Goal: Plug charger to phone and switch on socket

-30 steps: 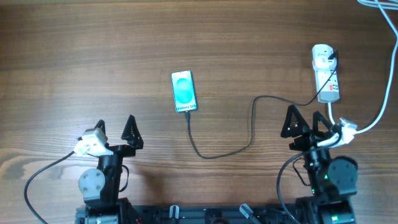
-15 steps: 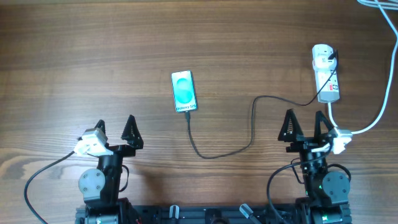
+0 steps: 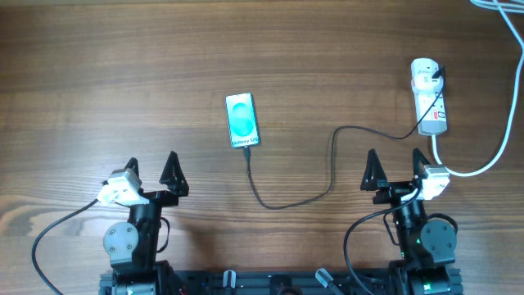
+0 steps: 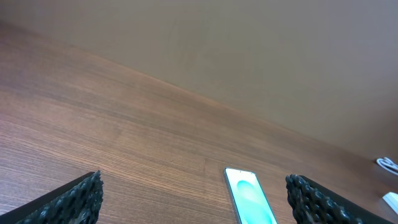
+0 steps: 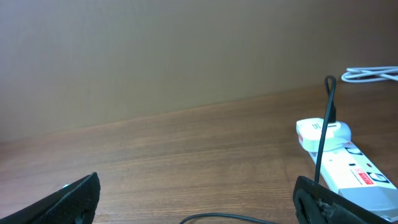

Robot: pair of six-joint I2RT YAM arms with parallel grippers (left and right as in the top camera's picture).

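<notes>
The phone [image 3: 242,120] lies flat mid-table, turquoise screen up; it also shows in the left wrist view [image 4: 250,196]. The thin black charger cable [image 3: 331,168] runs from the phone's near end, where its plug tip sits, in a curve to the white socket strip [image 3: 429,96] at the far right. A white charger plug is in the strip, which also shows in the right wrist view [image 5: 348,165]. My left gripper [image 3: 151,170] is open and empty near the front left. My right gripper [image 3: 396,164] is open and empty, in front of the socket strip.
A thick white lead [image 3: 491,160] runs from the strip's near end past my right gripper and up the table's right edge. A white cable coil [image 5: 373,73] lies far right. A plain wall stands behind the table.
My right gripper has turned and shifted slightly left, its fingers still wide open. The left arm, phone and cable have not moved.
</notes>
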